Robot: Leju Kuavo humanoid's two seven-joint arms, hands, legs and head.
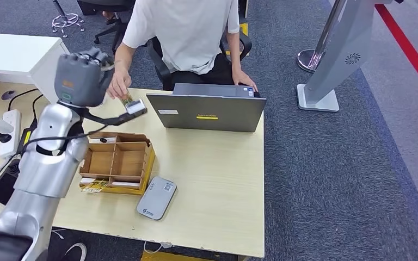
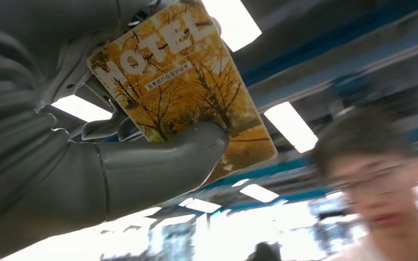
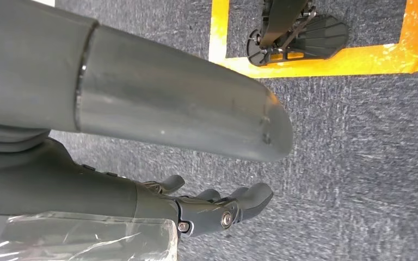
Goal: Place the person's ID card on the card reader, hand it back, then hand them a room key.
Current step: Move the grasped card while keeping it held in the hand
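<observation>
Raised over the far left part of the table (image 1: 217, 179), my left hand (image 1: 81, 76) gripped the room key (image 2: 182, 81), a yellow card with autumn trees and the word HOTEL on it. In the left wrist view the card was pinched between my thick thumb (image 2: 163, 163) and the darker fingers behind it. Across the table a person sat behind the grey laptop (image 1: 207, 111), and the person's hand (image 1: 118, 84) was just beside my hand, with a small card-like thing (image 1: 133, 104) under it; I could not tell what it was. Near me on the table lay the grey card reader (image 1: 157, 198), just right of the brown cardboard box (image 1: 117, 162) with compartments. My right hand (image 3: 217, 209) hung over the grey carpet (image 3: 359, 163), fingers loosely apart and holding nothing.
</observation>
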